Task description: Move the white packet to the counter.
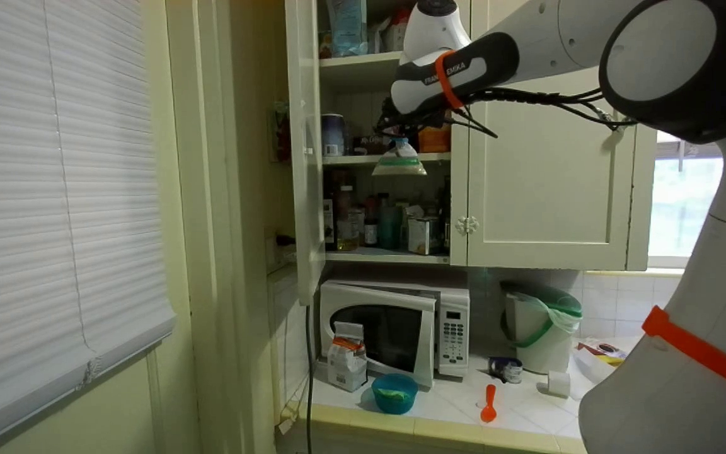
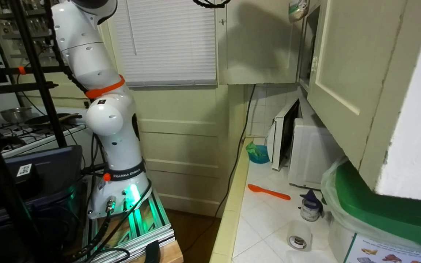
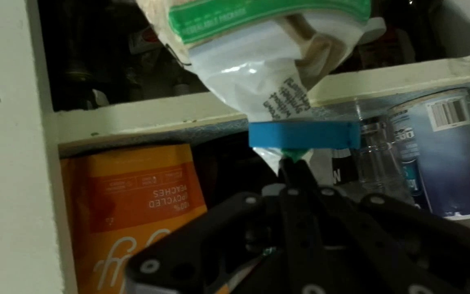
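Note:
The white packet is a soft whitish pouch with a green band and a blue clip near its top; it shows in an exterior view (image 1: 399, 162) and in the wrist view (image 3: 251, 69). My gripper (image 3: 294, 166) is shut on the packet's gathered end, just past the clip. The packet hangs in the air in front of the open cupboard, at the height of the middle shelf. Its lower part also shows at the top edge of an exterior view (image 2: 298, 11), where the gripper is out of view. The counter (image 1: 448, 407) is well below, white-tiled with a yellow edge; it also shows in an exterior view (image 2: 260, 219).
The open cupboard door (image 1: 305, 151) stands left of the packet. A microwave (image 1: 391, 328) with its door ajar, a white-and-orange bag (image 1: 347, 362), a blue bowl (image 1: 394, 394), an orange spoon (image 1: 489, 403) and a green-lidded bin (image 1: 536, 328) stand on the counter. An orange pouch (image 3: 137, 212) is on the shelf.

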Tool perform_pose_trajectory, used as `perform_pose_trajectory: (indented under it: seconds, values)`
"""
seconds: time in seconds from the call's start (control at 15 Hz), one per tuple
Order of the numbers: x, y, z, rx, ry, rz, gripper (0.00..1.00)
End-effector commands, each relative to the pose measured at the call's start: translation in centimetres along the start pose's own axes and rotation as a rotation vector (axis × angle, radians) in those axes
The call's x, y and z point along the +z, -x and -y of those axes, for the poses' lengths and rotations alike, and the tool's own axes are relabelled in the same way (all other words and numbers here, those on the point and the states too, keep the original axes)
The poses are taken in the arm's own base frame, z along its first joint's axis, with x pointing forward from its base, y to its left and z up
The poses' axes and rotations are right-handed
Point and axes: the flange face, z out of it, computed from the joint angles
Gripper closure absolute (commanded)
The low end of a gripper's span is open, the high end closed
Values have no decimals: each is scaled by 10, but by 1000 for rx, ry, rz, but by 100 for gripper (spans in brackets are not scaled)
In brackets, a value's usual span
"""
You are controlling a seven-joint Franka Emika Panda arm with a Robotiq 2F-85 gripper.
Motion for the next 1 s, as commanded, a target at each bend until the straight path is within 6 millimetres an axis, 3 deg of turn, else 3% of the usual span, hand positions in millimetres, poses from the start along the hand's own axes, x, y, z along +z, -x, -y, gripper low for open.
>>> perform_pose_trajectory:
  seconds: [0.0, 0.93]
  values:
    - [4, 16, 2, 107, 44, -4, 100]
    - [26, 86, 25, 270, 70, 105, 100]
